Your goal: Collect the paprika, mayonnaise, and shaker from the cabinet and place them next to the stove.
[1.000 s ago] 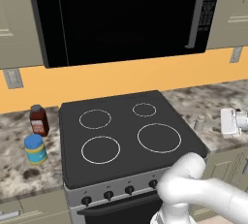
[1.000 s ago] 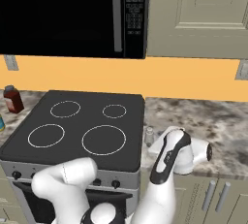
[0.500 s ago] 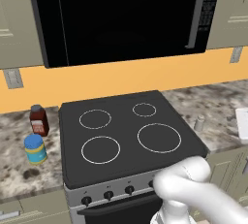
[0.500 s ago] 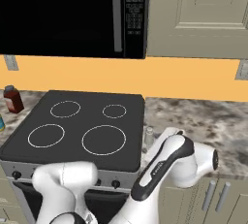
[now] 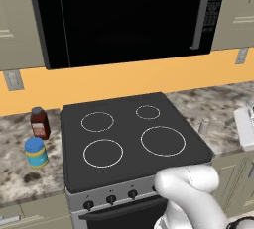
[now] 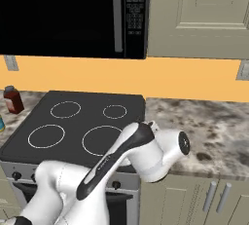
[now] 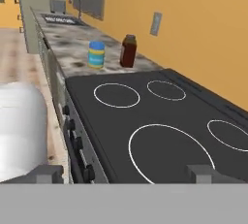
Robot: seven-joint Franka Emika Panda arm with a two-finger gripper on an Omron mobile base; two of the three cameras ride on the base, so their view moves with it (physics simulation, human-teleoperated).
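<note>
Speckled worktop (image 5: 20,173) now carries all 3: shaker (image 5: 204,125) standing right of stove (image 5: 129,139), claw (image 7: 126,172) open, arm swinging left.

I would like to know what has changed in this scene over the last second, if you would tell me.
The white arm swung left, toward the front right corner of the black cooktop stove. The gripper is open and holds nothing. The small grey shaker stands on the counter right of the stove. Unchanged: the dark red paprika bottle and the blue-lidded mayonnaise jar, left of the stove.
</note>
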